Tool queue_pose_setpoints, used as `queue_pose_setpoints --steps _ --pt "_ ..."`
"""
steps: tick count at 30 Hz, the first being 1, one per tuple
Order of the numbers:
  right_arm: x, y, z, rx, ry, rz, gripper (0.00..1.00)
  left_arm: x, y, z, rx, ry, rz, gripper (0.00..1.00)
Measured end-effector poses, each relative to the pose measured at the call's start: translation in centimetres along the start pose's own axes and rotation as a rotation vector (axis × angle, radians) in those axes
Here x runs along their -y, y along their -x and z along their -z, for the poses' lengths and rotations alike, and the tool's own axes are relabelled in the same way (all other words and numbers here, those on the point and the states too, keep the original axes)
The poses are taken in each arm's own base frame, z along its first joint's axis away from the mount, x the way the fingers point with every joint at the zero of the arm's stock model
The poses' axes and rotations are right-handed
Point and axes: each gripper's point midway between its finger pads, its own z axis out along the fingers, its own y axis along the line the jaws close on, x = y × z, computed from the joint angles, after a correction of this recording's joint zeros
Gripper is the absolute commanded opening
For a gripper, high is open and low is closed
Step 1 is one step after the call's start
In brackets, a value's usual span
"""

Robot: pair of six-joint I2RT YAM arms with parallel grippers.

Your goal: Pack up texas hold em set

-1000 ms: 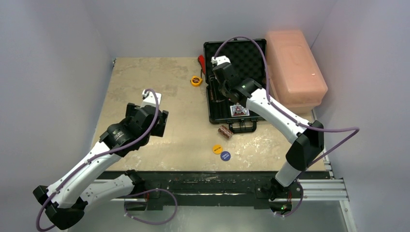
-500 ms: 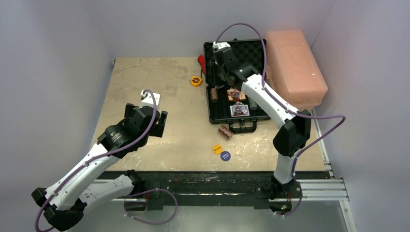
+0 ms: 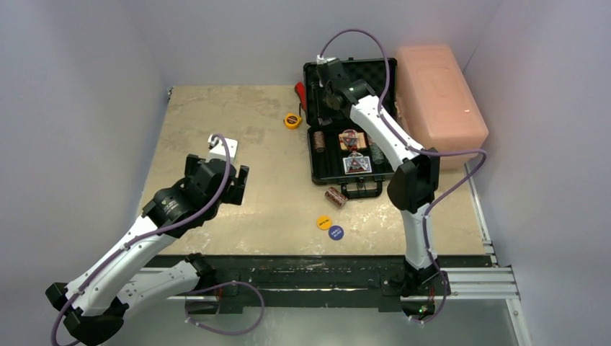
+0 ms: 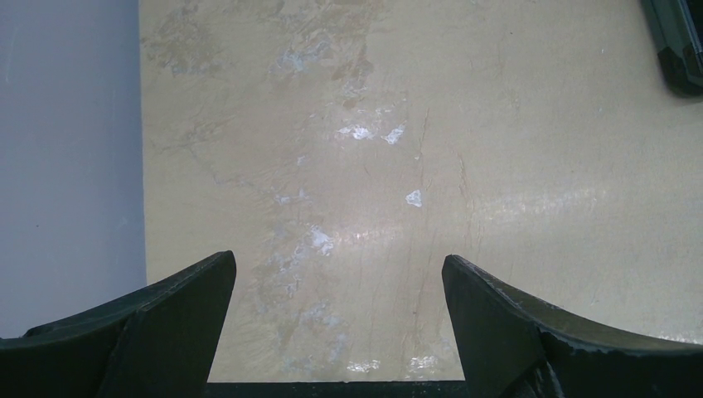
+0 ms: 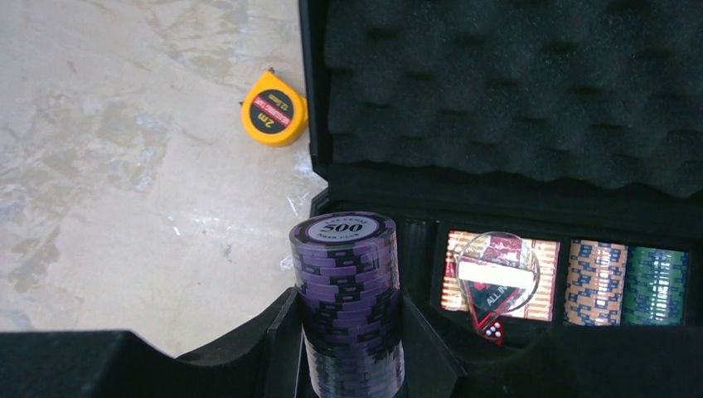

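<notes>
The black briefcase lies open at the back right, its foam lid raised. My right gripper is shut on an upright purple chip stack held in the air; from above, the gripper and stack sit at the case's left side. Card decks under a clear button and more chip stacks fill the tray. A brown chip stack, a yellow button and a blue button lie on the table in front. My left gripper is open and empty over bare table.
A yellow tape measure lies left of the case, also in the right wrist view. A pink plastic box stands against the case's right side. A red object lies by the case's back left corner. Grey walls enclose the table.
My right arm has swung back toward the lid, uncovering the tray with the decks and a brown stack. My left gripper has barely moved.
</notes>
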Motion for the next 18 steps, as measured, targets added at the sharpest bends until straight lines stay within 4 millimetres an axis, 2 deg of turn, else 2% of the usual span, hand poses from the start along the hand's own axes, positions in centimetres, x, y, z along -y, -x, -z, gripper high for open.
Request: queue_pose_setpoints --steps 4,12,18 --pt "0.8 -0.1 -1.8 -0.031 -0.01 -0.013 0.0 0.0 0.0 0.1 0.003 -0.004 0.003 0.96" --pt "2.7 -1.8 -4.2 -0.097 -0.039 -0.043 0.0 0.0 0.1 0.2 0.006 -0.01 0.006 0.96" --pt "2.8 -2.9 -5.6 -0.134 -0.028 -0.078 0.0 0.0 0.1 0.2 0.006 -0.01 0.006 0.96"
